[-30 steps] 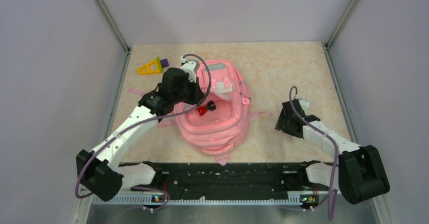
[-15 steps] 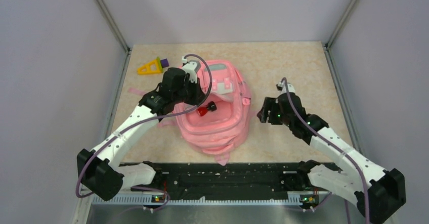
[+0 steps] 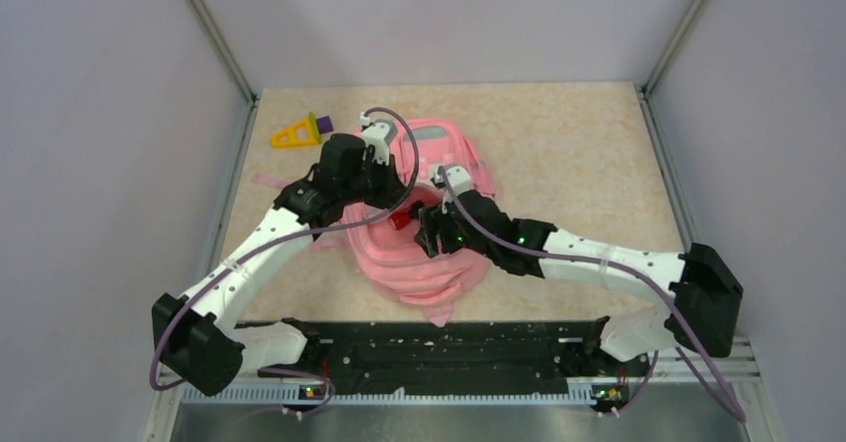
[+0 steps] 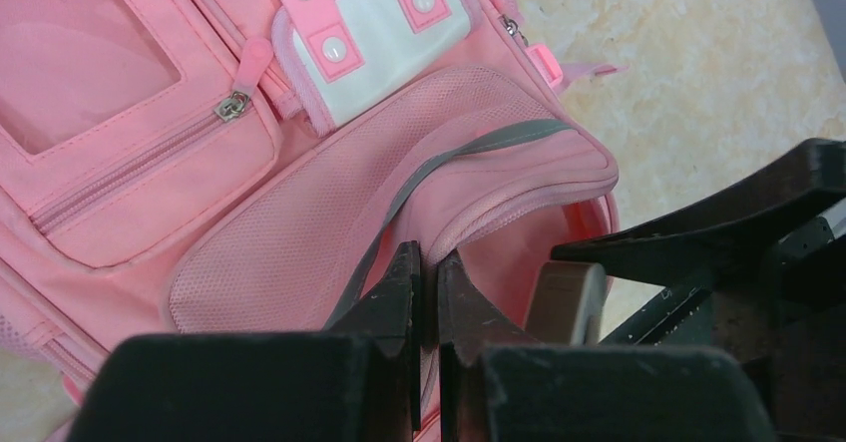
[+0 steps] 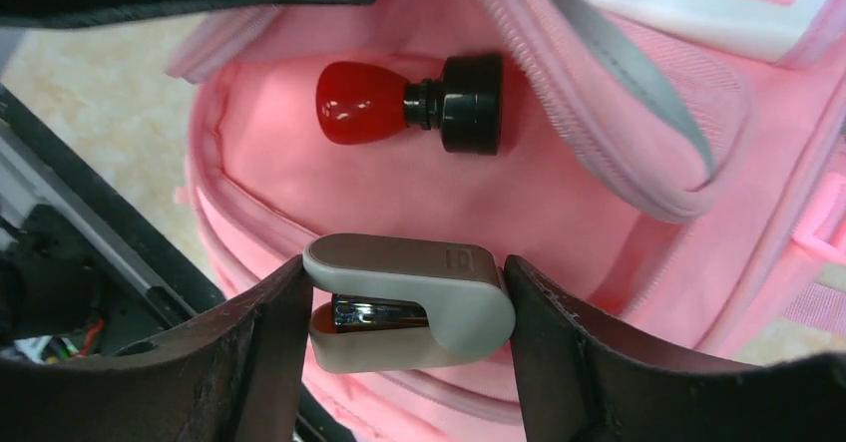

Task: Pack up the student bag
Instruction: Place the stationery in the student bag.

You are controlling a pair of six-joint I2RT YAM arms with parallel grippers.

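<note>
Okay so, nearest the arm bases, the student bag (image 3: 427,274) lies flat around the middle of the surface (image 3: 569,153), a touch left of centre, front side up, with its main compartment gaping open. It's soft pink fabric all over, with a grey-green stripe running along the mesh front panel, a white patch with pink snap tabs above that, a zip pocket with a metal puller, and a see-through window panel further up. The right gripper (image 3: 431,230) is right over that opening, grasping a small grey stapler (image 5: 419,287) between its two fingers, metal part showing underneath. From the wrist view the stapler hangs just above the pink lining; can't tell if it touches. A bit deeper inside the compartment there's a stamp (image 5: 414,103) lying on its side, glossy red handle and black base. The left gripper (image 4: 427,262) is clenched on the rim of the bag's opening, right where the grey-green stripe meets the edge. Way at the far left of the surface, well apart from the bag, sit a yellow triangle (image 3: 294,135) and a purple block (image 3: 321,123) right beside each other.
</note>
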